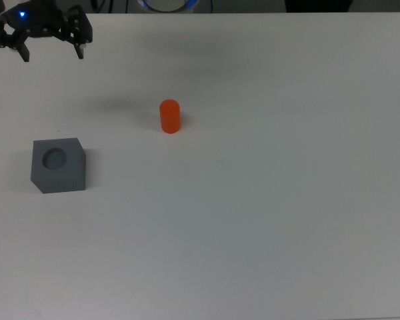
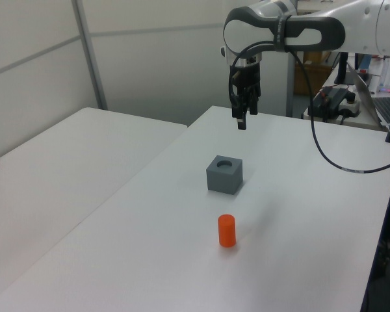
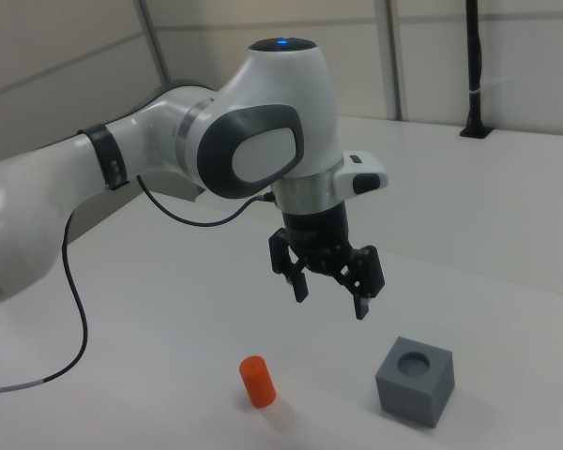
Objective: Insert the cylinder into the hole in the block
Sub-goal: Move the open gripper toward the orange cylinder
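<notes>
orange cylinder (image 3: pixel 257 382) stands on the table, well below the empty end effector (image 3: pixel 330 291), fingers apart.

**Items on the bench: cylinder and block**

Cylinder (image 1: pixel 170 117): small, smooth, bright orange, taller than wide. It stood upright on the white bench (image 1: pixel 267 200), free on all sides. Nothing touched it.

Block (image 1: pixel 58 165): matte dark grey, cube-like, larger than the cylinder, with one round hole in its top face. The hole faced up and was empty. The block sat flat on the bench, well apart from the cylinder, toward the top view's left and slightly lower in that view.
</notes>
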